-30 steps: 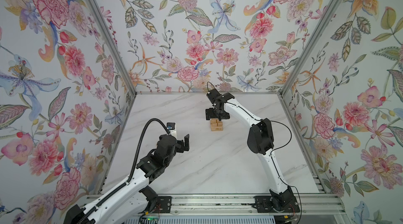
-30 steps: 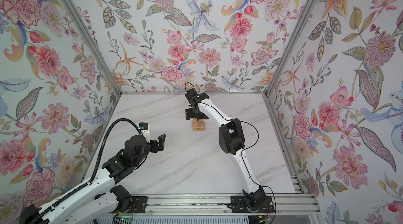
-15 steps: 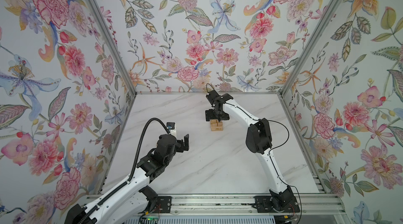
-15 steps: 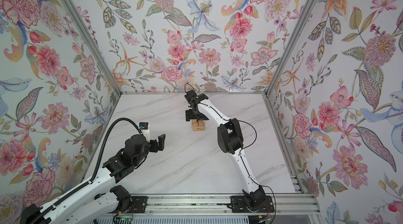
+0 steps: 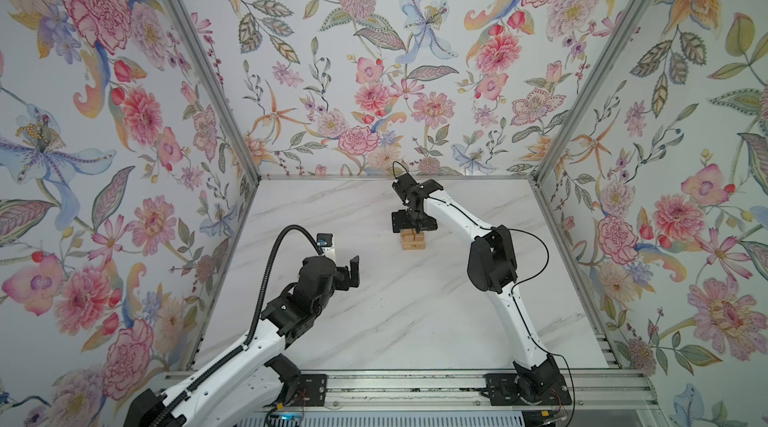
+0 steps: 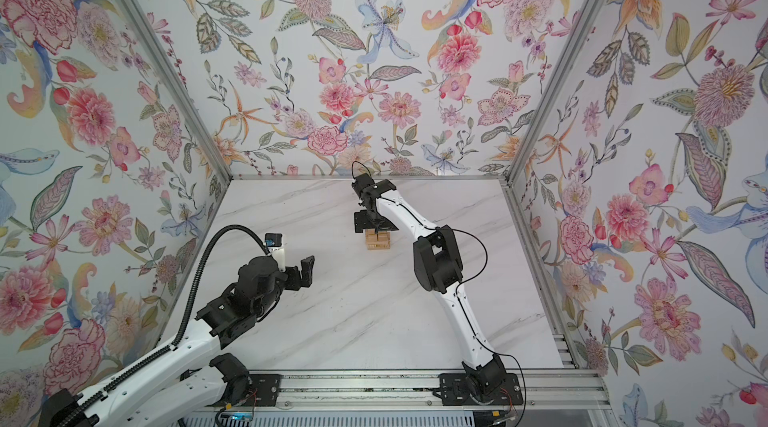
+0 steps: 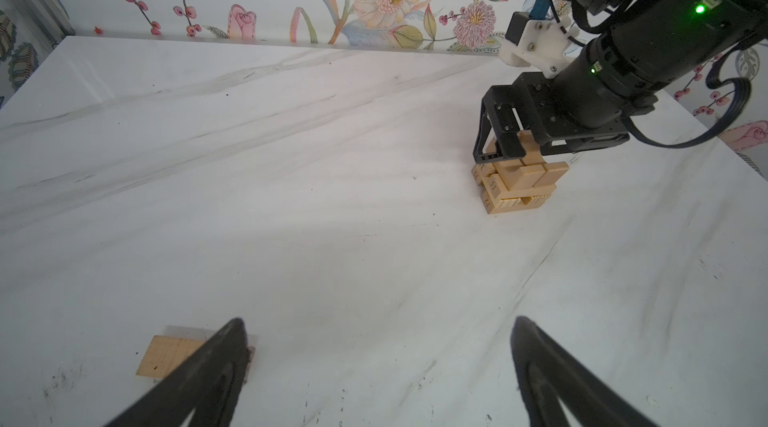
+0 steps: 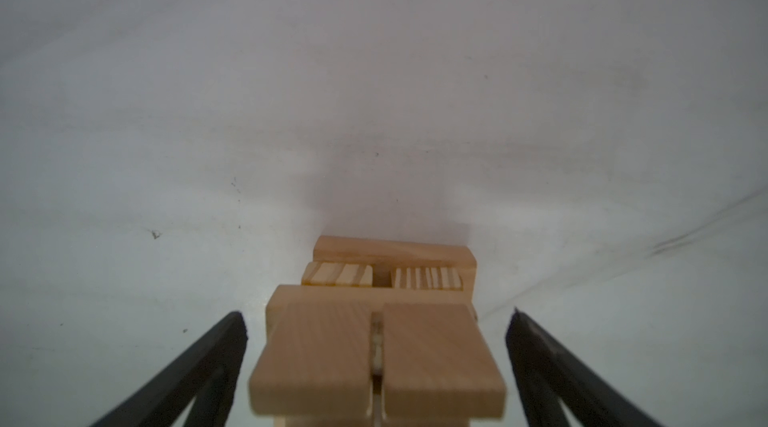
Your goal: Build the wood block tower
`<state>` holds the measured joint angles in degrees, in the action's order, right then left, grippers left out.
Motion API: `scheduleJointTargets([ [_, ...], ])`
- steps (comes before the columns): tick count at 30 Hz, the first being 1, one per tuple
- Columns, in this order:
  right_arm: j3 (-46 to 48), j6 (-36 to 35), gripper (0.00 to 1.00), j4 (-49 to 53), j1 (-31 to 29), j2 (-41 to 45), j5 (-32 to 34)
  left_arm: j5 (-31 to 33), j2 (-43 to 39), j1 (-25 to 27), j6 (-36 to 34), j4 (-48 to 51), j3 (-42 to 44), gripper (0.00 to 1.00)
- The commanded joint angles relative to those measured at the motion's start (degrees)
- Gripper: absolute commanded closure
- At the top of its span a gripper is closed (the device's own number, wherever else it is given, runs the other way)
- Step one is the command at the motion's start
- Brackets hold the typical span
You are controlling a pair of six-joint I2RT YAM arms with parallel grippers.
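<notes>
Nearest the front rail, the left gripper (image 5: pixel 348 275) hangs above the marble table (image 5: pixel 374 321) with its jaws spread wide and nothing between them. Only the left wrist view shows a loose wood block (image 7: pixel 166 356) lying flat under it. One dark finger (image 7: pixel 216 362) covers that block's far end, so its full length and long axis cannot be judged.

Further back, near the middle of the table's far half, the tower (image 5: pixel 412 241) stands upright. The right gripper (image 5: pixel 414 224) sits directly over it and hides its top in both top views. In the right wrist view the jaws stand apart on either side of the top layer, with clear gaps. That layer is two bars side by side, their long axes running parallel to the fingers. The layer beneath lies crosswise. The tower's lower courses show just beyond there. Dark marks on the block ends (image 7: pixel 492 186) are too small to read.
</notes>
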<state>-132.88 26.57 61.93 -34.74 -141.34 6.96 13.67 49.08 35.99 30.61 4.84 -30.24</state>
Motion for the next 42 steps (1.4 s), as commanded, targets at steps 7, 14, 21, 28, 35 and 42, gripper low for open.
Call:
scheduleJointTargets([
  [7, -1.5, 0.0, 0.07, 1.4, 0.3, -1.9, 0.5, -0.9, 0.1, -0.9, -0.4, -0.4, 1.0, 0.01],
  [14, -1.5, -0.1, 0.12, 1.5, 0.5, -2.2, 0.3, -1.1, 0.2, -1.1, -0.4, -0.4, 1.0, 0.01],
  [21, -1.4, 0.0, 0.12, 1.5, 0.6, -2.4, 0.5, -1.1, 0.2, -1.3, -0.3, -0.4, 1.1, 0.01],
  [28, -1.4, 0.1, 0.12, 1.5, 0.8, -2.3, 0.6, -1.3, 0.2, -1.4, -0.3, -0.5, 1.0, 0.01],
  [35, -1.7, -0.4, 0.09, 1.3, 0.8, -1.7, 0.0, -1.5, 0.0, -1.5, -0.3, -0.4, 0.9, 0.01],
  [42, -2.6, -2.5, 0.01, 1.3, 0.1, 1.6, 1.1, -1.3, 0.1, -1.6, -0.4, -0.1, 0.3, 0.01],
])
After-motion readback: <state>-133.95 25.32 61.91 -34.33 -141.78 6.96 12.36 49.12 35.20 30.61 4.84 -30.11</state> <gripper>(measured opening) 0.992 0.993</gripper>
